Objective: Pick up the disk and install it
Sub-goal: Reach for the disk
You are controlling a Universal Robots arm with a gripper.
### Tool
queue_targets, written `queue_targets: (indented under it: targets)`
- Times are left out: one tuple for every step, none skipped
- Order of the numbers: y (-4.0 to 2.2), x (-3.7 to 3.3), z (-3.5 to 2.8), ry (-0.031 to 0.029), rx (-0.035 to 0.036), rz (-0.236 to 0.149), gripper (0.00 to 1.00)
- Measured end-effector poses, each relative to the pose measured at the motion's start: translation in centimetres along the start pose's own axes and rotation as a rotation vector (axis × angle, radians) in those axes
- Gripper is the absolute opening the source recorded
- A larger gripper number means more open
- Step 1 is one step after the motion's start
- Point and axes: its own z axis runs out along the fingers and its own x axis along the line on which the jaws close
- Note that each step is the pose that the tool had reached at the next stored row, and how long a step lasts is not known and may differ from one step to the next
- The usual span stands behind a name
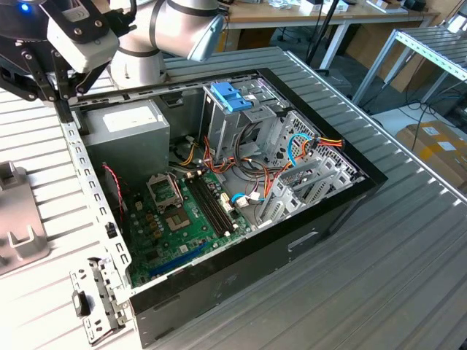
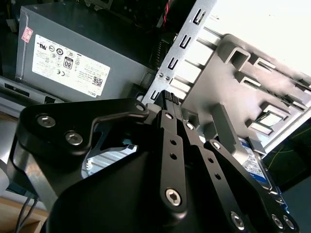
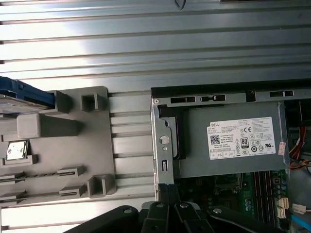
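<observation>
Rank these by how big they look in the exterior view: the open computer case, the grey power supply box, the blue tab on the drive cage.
Largest: the open computer case.
Next: the grey power supply box inside it.
Smallest: the blue tab.

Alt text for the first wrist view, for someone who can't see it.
Black claw over the edge of an open computer case, near its power supply box; beside the case, the disk rests on a grey fixture.

Wooden desks (image 1: 292, 16) behind; cardboard box (image 1: 438, 149) on floor (image 1: 385, 115)
</observation>
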Motion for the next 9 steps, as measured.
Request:
queue_targets:
  targets:
    - [-0.01, 0.12, 0.00, -0.0001, 0.0000, 0.000, 0.11]
    - [-0.02, 0.24, 0.00, -0.0001, 0.0000, 0.000, 0.11]
    - [-0.02, 0.32, 0.00, -0.0001, 0.0000, 0.000, 0.11]
    - [-0.03, 0.43, -0.01, -0.0001, 0.0000, 0.000, 0.11]
    - [-0.04, 0.49, -0.02, 0.0000, 0.0000, 0.000, 0.11]
    - [-0.04, 0.54, -0.01, 0.0000, 0.0000, 0.000, 0.11]
    - [-0.05, 0.61, -0.02, 0.0000, 0.0000, 0.000, 0.11]
    - [-0.05, 0.67, -0.01, -0.0001, -0.0001, 0.000, 0.11]
    - [-0.05, 0.73, -0.02, -0.0001, 0.0000, 0.000, 0.11]
